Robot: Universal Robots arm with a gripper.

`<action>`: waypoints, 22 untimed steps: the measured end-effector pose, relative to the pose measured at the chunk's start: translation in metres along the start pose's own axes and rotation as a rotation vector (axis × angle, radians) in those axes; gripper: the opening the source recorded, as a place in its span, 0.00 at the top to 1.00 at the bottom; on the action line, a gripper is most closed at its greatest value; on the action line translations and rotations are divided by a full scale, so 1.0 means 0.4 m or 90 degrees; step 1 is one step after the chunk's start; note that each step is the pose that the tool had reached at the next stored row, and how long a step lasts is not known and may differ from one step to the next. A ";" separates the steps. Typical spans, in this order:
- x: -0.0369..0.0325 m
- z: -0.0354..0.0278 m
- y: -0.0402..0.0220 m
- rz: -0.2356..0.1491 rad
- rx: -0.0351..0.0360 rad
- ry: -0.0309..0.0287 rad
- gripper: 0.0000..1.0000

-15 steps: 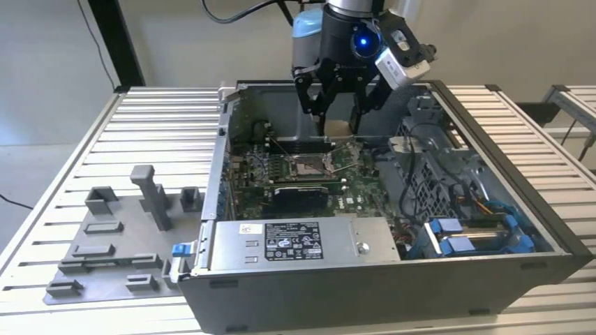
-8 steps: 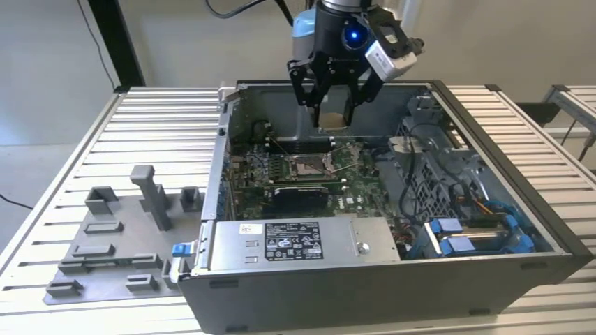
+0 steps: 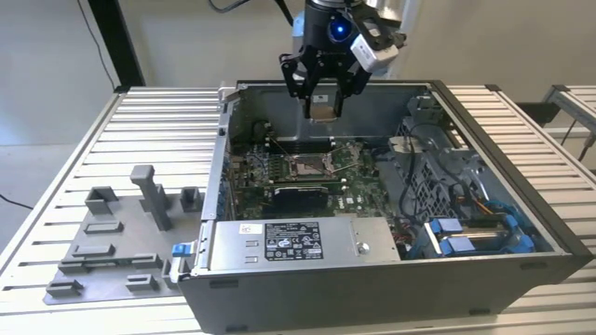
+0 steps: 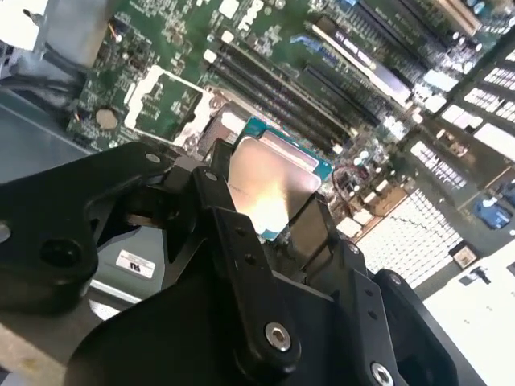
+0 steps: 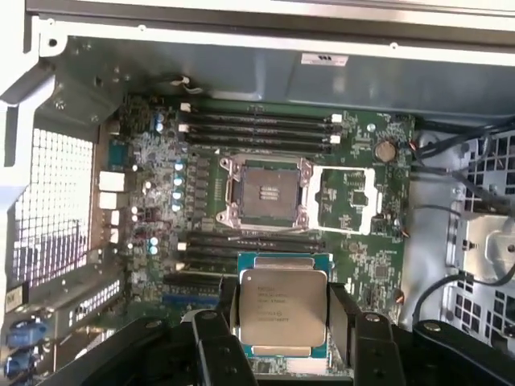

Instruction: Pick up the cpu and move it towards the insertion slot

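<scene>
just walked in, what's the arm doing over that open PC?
The gripper is shut on the cpu, holding it in the air above the open computer case. The insertion slot on the motherboard sits open below, with nothing in it. In the first wrist view the chip hangs off to one side of the socket, not over it. The grey fixture blocks sit on the table outside the case.
</scene>
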State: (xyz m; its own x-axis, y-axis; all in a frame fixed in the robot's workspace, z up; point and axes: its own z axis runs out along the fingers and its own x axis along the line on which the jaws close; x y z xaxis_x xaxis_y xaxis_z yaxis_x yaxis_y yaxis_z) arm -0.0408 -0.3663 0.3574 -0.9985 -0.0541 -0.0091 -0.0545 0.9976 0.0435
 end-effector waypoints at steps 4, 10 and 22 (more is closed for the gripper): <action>0.001 0.008 0.024 -0.001 -0.0001 0.0000 1.00; 0.003 0.014 0.066 -0.002 -0.0001 0.0000 1.00; 0.017 0.021 0.094 -0.001 0.0000 0.0000 1.00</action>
State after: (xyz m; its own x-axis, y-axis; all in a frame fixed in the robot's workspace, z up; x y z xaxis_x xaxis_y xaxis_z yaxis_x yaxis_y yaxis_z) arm -0.0496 -0.3289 0.3505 -0.9984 -0.0564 -0.0091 -0.0567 0.9974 0.0435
